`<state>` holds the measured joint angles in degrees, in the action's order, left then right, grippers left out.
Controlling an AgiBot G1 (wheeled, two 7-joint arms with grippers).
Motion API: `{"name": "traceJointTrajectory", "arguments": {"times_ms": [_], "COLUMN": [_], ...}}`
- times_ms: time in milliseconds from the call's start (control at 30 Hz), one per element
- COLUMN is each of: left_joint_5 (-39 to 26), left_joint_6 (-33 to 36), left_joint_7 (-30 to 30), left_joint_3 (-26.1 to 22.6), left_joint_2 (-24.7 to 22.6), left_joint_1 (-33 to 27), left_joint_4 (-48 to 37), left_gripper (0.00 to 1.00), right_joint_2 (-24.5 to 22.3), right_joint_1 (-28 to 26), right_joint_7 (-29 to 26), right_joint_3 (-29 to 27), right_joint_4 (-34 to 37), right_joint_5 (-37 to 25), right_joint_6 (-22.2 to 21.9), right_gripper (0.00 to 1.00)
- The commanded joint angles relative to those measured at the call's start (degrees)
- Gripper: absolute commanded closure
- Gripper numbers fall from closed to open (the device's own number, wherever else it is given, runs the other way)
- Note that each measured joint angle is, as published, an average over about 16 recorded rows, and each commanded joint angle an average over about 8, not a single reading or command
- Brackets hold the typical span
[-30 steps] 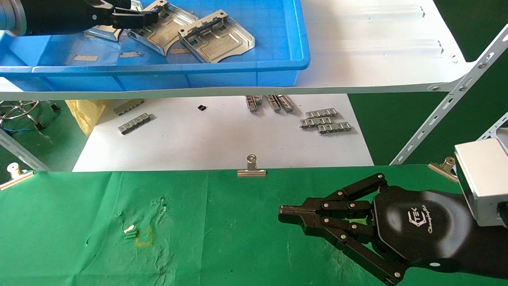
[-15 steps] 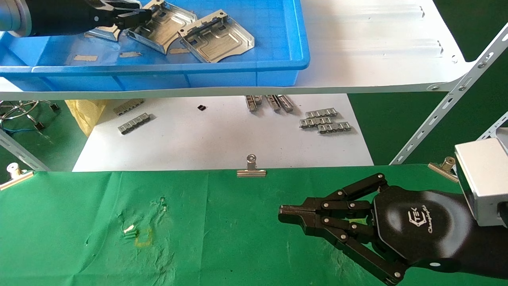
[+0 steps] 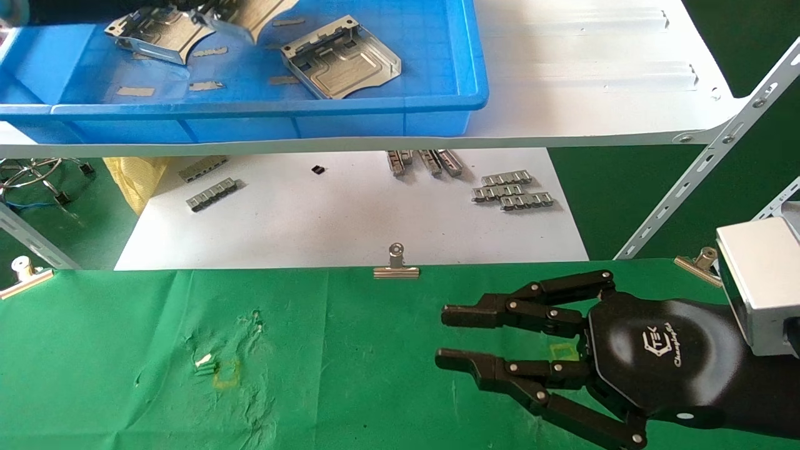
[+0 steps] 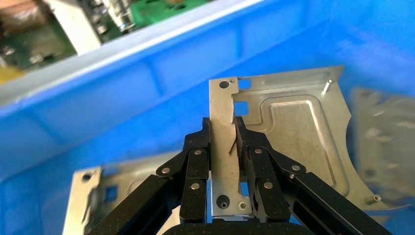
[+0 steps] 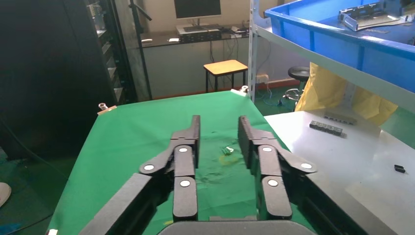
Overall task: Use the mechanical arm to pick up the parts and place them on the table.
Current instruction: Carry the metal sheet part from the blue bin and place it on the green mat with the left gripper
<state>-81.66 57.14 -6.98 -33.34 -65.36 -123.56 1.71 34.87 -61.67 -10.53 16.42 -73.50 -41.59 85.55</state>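
My left gripper point(image 4: 222, 128) is shut on the raised rim of a silver stamped part point(image 4: 298, 132) and holds it above the floor of the blue bin point(image 4: 122, 93). In the head view that arm is nearly past the top edge, and only the held part point(image 3: 262, 12) shows, at the bin's far side. Two more parts lie in the bin, one at the left point(image 3: 156, 34) and one in the middle point(image 3: 340, 57). My right gripper point(image 3: 441, 336) is open and empty, well above the green table point(image 3: 350, 387); it also shows open in the right wrist view point(image 5: 218, 120).
The blue bin point(image 3: 250, 109) stands on a white shelf board point(image 3: 594, 75) with slanted metal braces point(image 3: 706, 169). Below, a white sheet point(image 3: 344, 225) carries grey notched strips point(image 3: 512, 190). A binder clip point(image 3: 396, 265) sits on the table edge, and a yellow mark point(image 3: 226, 374) at left.
My left gripper has lifted the part a little and is almost out of the head view. My right gripper's fingers have opened from shut.
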Motion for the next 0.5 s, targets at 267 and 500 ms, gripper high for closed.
{"name": "traceJointTrajectory", "arguments": {"times_ms": [267, 500], "left_joint_5": [3.0, 6.3], "left_joint_6": [14.0, 27.8], "left_joint_7": [5.5, 12.4], "left_joint_3": [1.8, 3.7], "left_joint_2": [2.6, 5.4], "left_joint_1": [-0.5, 0.4], "left_joint_4": [2.8, 4.4], "left_gripper": [1.0, 1.0], "right_joint_2": [0.0, 0.0], "right_joint_1": [0.0, 0.0], "right_joint_7": [0.0, 0.0], "right_joint_3": [0.0, 0.1], "right_joint_4": [0.0, 0.0], "right_joint_5": [0.0, 0.0], "right_joint_6": [0.0, 0.0], "right_gripper": [0.0, 0.0]}}
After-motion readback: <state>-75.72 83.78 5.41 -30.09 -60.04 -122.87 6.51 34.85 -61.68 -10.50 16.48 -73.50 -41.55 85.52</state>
